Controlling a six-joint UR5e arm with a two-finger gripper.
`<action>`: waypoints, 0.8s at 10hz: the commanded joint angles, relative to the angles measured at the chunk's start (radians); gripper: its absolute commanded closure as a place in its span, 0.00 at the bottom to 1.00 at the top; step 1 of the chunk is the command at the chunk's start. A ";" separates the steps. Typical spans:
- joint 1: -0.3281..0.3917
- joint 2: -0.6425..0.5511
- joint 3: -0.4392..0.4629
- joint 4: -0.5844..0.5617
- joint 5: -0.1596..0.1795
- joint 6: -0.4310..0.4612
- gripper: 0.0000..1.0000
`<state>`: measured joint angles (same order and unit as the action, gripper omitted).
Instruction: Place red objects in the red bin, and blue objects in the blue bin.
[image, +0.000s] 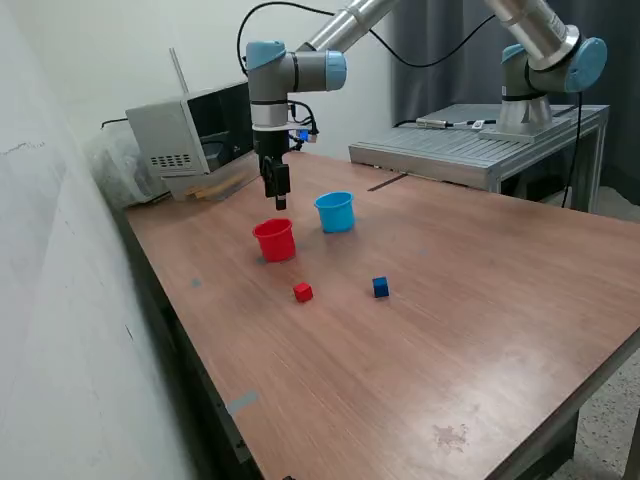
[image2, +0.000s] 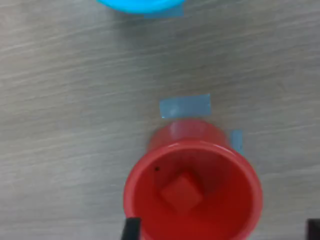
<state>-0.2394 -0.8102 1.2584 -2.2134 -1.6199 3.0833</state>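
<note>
**Spotter:** Where are you in the sort?

**Me:** My gripper (image: 281, 203) hangs just above the red bin (image: 275, 241). The wrist view shows one red cube (image2: 181, 193) lying on the floor of that bin, so I judge one red drop is done. The two finger tips sit wide apart at either side of the bin's rim with nothing between them — the tool is spread and empty.

**Spotter:** What is left?

**Me:** A second red cube (image: 303, 292) lies on the table (image: 480, 310), near the red bin on its camera-facing side. A blue cube (image: 380, 287) lies farther off, toward the exterior view's right. The blue bin (image: 335, 212) stands just beside the red bin — I cannot see into it.

**Spotter:** Next move?

**Me:** I would lift clear, cross to the loose red cube, centre on it and descend squarely, since it is small.
</note>
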 joint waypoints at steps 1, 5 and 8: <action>0.018 -0.116 0.079 0.006 0.002 -0.002 0.00; 0.204 -0.435 0.209 0.173 0.003 0.062 0.00; 0.340 -0.500 0.233 0.184 0.000 0.192 0.00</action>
<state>0.0343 -1.2814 1.4819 -2.0382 -1.6191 3.2311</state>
